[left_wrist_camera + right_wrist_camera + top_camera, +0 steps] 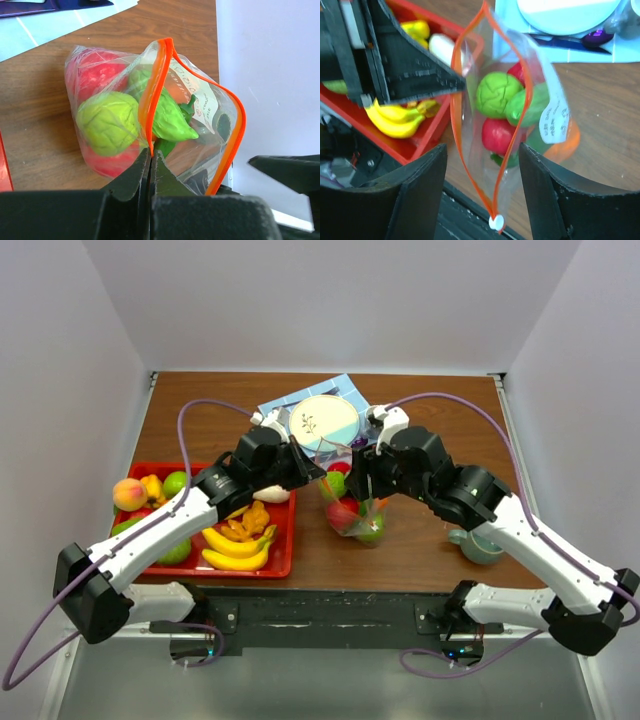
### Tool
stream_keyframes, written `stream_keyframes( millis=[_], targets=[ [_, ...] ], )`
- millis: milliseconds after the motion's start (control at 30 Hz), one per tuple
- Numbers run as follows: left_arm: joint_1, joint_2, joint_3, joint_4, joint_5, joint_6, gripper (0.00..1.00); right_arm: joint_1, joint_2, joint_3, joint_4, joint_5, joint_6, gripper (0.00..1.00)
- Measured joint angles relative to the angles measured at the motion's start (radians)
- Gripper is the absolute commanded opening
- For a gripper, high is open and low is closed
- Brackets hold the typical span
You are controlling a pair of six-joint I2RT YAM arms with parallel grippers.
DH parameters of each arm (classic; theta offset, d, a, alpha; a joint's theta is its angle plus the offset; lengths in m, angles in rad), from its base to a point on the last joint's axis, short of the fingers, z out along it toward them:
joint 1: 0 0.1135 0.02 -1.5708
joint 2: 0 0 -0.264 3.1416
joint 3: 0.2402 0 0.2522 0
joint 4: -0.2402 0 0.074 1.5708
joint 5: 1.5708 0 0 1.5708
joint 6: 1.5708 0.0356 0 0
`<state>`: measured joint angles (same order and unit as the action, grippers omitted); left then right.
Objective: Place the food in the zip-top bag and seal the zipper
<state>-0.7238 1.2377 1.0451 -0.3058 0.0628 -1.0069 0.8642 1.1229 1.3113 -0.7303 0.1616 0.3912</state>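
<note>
The clear zip-top bag (352, 510) stands on the table between my two grippers, its mouth gaping. Inside it are pieces of food: a wrinkled green one (107, 122), red ones (92, 75) and another green one (527, 107). My left gripper (150, 152) is shut on the orange zipper (155, 85) at one side of the mouth. My right gripper (482, 150) is open, and both zipper strips (457, 135) run between its fingers untouched. The white slider (496, 222) sits at the near end of the zipper.
A red tray (283, 540) left of the bag holds bananas (235, 550), a peach (128, 494) and other food. Behind the bag a round plate (323, 422) lies on a blue napkin (345, 385). A teal cup (480, 545) stands at the right.
</note>
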Motion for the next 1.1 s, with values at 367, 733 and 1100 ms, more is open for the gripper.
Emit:
stream_keyframes(
  millis=[367, 733, 1100],
  targets=[
    [0.009, 0.011, 0.0, 0.02, 0.031, 0.004, 0.0, 0.131, 0.005, -0.03, -0.208, 0.052, -0.002, 0.71],
    [0.01, 0.048, 0.014, 0.039, 0.047, 0.008, 0.0, 0.208, 0.173, -0.025, -0.306, 0.222, 0.024, 0.32],
    [0.011, 0.08, 0.075, 0.047, 0.037, 0.074, 0.68, 0.206, 0.195, 0.149, -0.379, 0.397, 0.062, 0.0]
  ],
)
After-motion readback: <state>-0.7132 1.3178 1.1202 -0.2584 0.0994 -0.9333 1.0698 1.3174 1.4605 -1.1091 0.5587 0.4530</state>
